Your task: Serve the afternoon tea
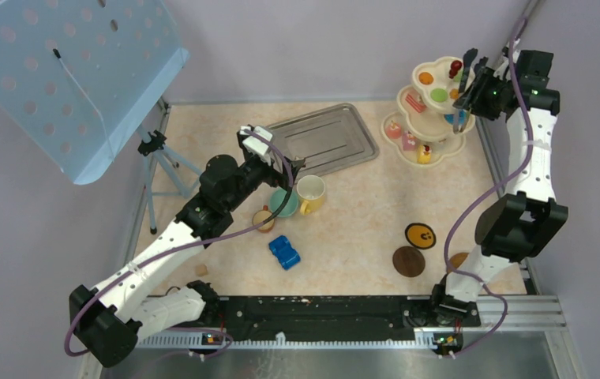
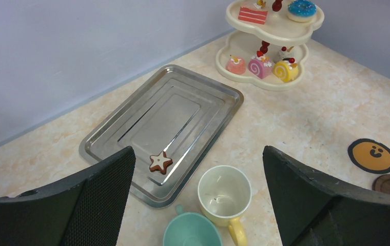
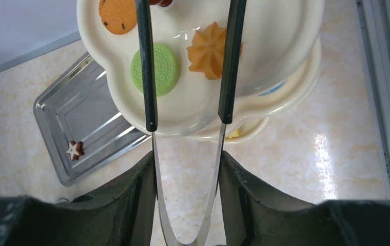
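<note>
Hovering with the left hand [image 2: 198, 154] above the mug [image 2: 225, 192] and teal cup [image 2: 190, 233], fingers spread wide, nothing gripped; probably lining up to carry a cup toward a coaster. Just beyond, on the tray [image 2: 182, 113], only a star biscuit [image 2: 160, 162], likely waiting for transfer. Near the brown cup [image 1: 263, 219], a blue car [image 1: 284, 253], no part of serving. Further right on the desk [image 1: 344, 237], well apart from the cups, coasters [image 1: 408, 261] bearing no cup. Far right, clamping tongs [image 3: 147, 66] in the right hand [image 3: 185, 169] over the top tier of the stand [image 3: 285, 41], presumably for setting sweets there; tong arms apart.
</note>
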Tool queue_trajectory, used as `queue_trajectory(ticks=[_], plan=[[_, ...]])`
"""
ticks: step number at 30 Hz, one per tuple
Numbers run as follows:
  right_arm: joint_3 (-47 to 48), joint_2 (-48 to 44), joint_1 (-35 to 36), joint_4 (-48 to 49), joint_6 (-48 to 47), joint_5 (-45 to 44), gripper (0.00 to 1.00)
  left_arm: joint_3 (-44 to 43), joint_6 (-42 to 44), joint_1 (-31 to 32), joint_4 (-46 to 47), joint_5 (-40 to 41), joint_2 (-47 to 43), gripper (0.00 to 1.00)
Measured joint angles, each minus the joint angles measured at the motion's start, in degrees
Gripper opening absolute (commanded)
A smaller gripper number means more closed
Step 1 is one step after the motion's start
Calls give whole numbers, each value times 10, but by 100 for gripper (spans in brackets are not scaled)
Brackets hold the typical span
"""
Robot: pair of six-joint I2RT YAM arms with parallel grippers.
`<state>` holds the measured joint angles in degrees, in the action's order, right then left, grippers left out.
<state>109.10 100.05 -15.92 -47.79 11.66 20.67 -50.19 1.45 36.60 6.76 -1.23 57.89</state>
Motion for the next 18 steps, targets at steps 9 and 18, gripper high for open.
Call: queue_trajectory(ticks=[9,18], plan=[[-31,-114,9,3,0,-61,40,0,0,0,0,0,0,99],[-59,-209,246,19,-73,-73,40,0,1,0,0,22,-8,99]])
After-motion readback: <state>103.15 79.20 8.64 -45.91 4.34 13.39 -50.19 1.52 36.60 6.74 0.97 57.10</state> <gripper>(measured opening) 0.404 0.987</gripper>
